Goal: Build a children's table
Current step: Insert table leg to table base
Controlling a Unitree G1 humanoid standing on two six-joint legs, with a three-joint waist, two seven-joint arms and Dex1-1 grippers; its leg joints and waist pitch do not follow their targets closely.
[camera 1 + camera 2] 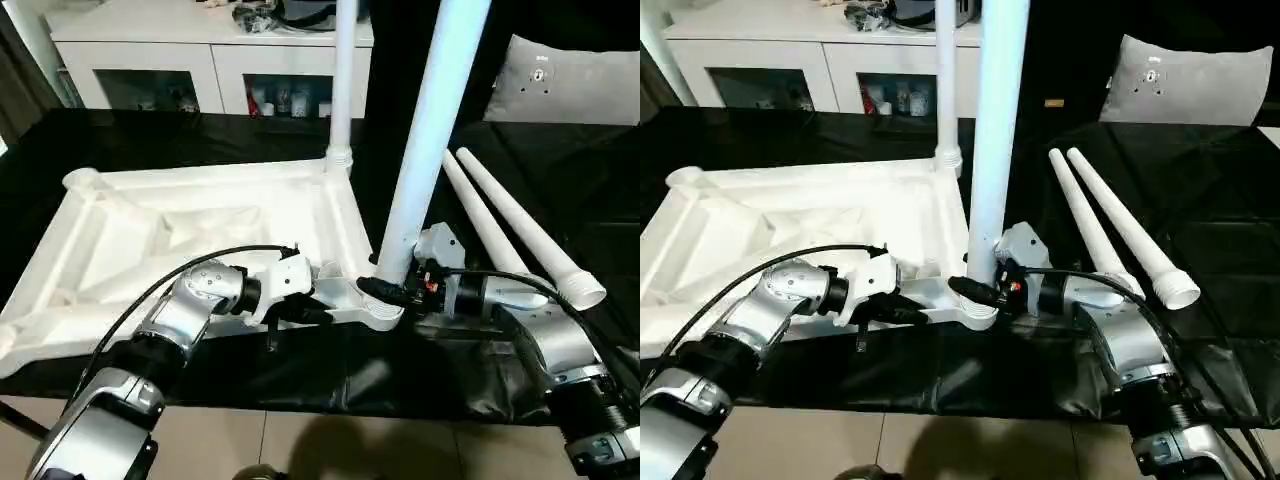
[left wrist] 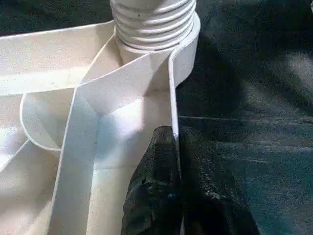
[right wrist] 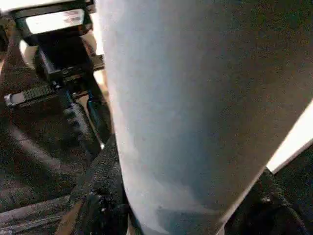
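I've got the table top lying upside down on the black cloth, ribbed underside up, filling left and centre of the head view. Its long edge runs nearly level from the left toward the centre. One leg is already seated in the far corner socket, long axis vertical, running out the top of frame.

R gripper is clamped on a second leg near its base, fingers on both sides of the shaft. That leg stands in the near corner socket at centre, axis nearly upright but tilted a bit toward upper right of frame.

L gripper is pinched shut on the thin rim of the top, just beside that near corner; in the wrist cam the rim sits between the black fingers, w/ the leg's ribbed end beyond.

Two loose legs lie side by side on the cloth at right, wide ends toward lower right, narrow ends pointing upper left. White cabinet along the top, grey pillow upper right.
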